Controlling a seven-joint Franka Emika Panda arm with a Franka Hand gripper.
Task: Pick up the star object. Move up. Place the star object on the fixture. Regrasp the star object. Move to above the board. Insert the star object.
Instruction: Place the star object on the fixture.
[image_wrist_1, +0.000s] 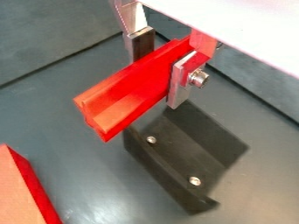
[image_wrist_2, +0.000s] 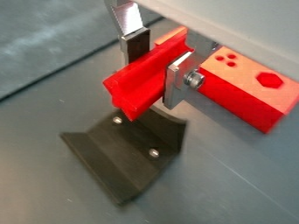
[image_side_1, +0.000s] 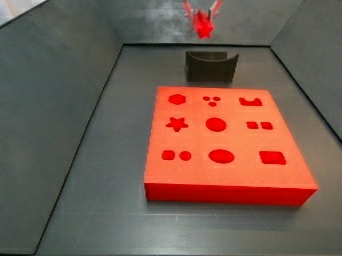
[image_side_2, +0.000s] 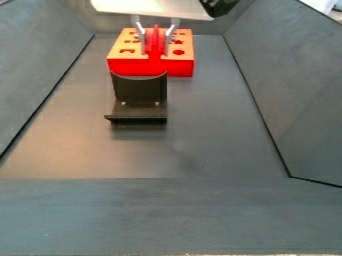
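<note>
My gripper (image_wrist_1: 160, 70) is shut on the red star object (image_wrist_1: 122, 96), a long red bar held crosswise between the silver fingers. It hangs in the air above the dark fixture (image_wrist_1: 187, 157), apart from it. It shows the same way in a wrist view, with the gripper (image_wrist_2: 156, 74), the star object (image_wrist_2: 140, 83) and the fixture (image_wrist_2: 122, 157). In a side view the gripper (image_side_1: 202, 20) holds the star object (image_side_1: 203, 27) above the fixture (image_side_1: 210, 67). The red board (image_side_1: 221, 140) with shaped holes lies nearer the camera. In a side view the star object (image_side_2: 156, 45) hangs in front of the board (image_side_2: 127, 55).
Grey sloping walls (image_side_1: 80, 110) enclose the dark floor on both sides. The board's corner (image_wrist_1: 24, 188) shows in a wrist view, and its end (image_wrist_2: 246, 87) in a wrist view. The fixture (image_side_2: 138, 100) stands just in front of the board.
</note>
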